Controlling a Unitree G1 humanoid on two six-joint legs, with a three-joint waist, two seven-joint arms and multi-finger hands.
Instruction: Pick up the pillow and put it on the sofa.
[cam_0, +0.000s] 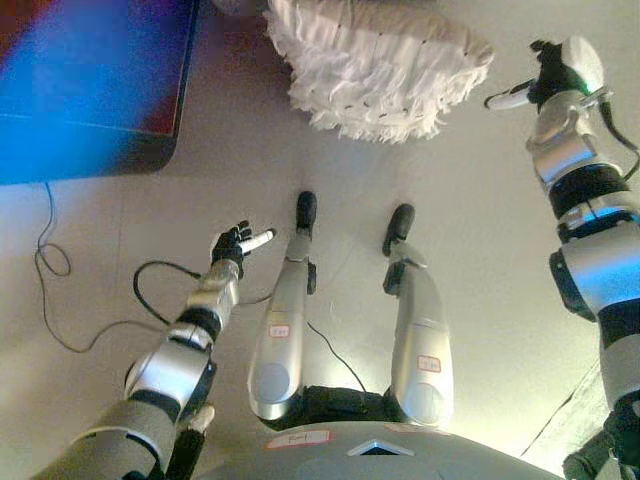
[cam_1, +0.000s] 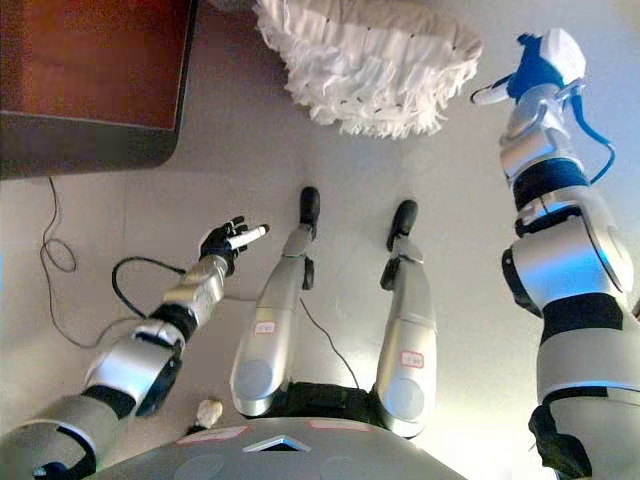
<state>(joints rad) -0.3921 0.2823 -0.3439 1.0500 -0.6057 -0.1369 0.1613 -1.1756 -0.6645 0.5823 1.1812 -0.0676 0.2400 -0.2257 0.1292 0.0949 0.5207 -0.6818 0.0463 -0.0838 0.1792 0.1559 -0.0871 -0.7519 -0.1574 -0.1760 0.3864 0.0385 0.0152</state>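
The left hand (cam_0: 238, 245) hung low over the floor (cam_0: 470, 250), fingers spread and nearly straight, one white tip pointing toward the middle of the view; it held nothing. Bare floor lay all around it, and the pillow (cam_0: 375, 65) sat well apart from it, up and to the right.

The right hand (cam_0: 548, 75) was raised at the right side, just beside the pillow's right corner but not touching it. One white-tipped finger (cam_0: 508, 98) stuck out straight toward the pillow's fringe, with a narrow strip of floor showing between the two. The rest of its fingers could not be made out clearly, though the hand looked relaxed and empty.

The pillow lay on the floor at the top centre, white and frilled in rows along its near side, with a smooth beige top. Its near edge curved down toward the robot, and its far edge ran out of view at the top.

A dark-framed piece of furniture (cam_1: 90, 80) filled the top-left corner, its rounded near corner close to the pillow's left edge with a gap of floor between. A thin cord (cam_0: 50, 262) looped on the floor below it. Open floor spread between the pillow and both hands.
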